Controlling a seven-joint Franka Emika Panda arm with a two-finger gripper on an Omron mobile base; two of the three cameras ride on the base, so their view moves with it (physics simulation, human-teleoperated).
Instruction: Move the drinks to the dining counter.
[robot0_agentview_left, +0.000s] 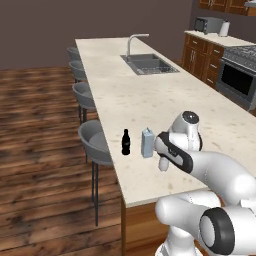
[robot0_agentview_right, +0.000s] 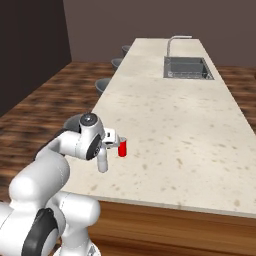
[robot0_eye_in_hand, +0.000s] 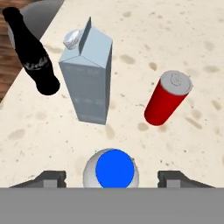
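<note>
On the dining counter (robot0_eye_in_hand: 183, 52), the clear water bottle with its blue cap (robot0_eye_in_hand: 114, 169) stands upright right under my hand. My gripper (robot0_eye_in_hand: 113, 178) is open, with a fingertip on either side of the bottle and a gap at each. Just beyond stand the pale blue-grey carton (robot0_eye_in_hand: 87, 83) and, to its right, the red can (robot0_eye_in_hand: 168, 98). A black glass bottle (robot0_eye_in_hand: 33, 57) is left of the carton, near the counter edge. From the base, my gripper (robot0_agentview_left: 163, 164) hangs beside the carton (robot0_agentview_left: 147, 143) and the red can (robot0_agentview_right: 122, 148).
The counter's near corner and left edge are close to the drinks, with grey stools (robot0_agentview_left: 95, 142) along that edge. A sink (robot0_agentview_left: 149, 64) with a curved faucet (robot0_agentview_left: 131, 45) sits at the far end. An oven (robot0_agentview_left: 239, 77) and wooden cabinets stand at the right.
</note>
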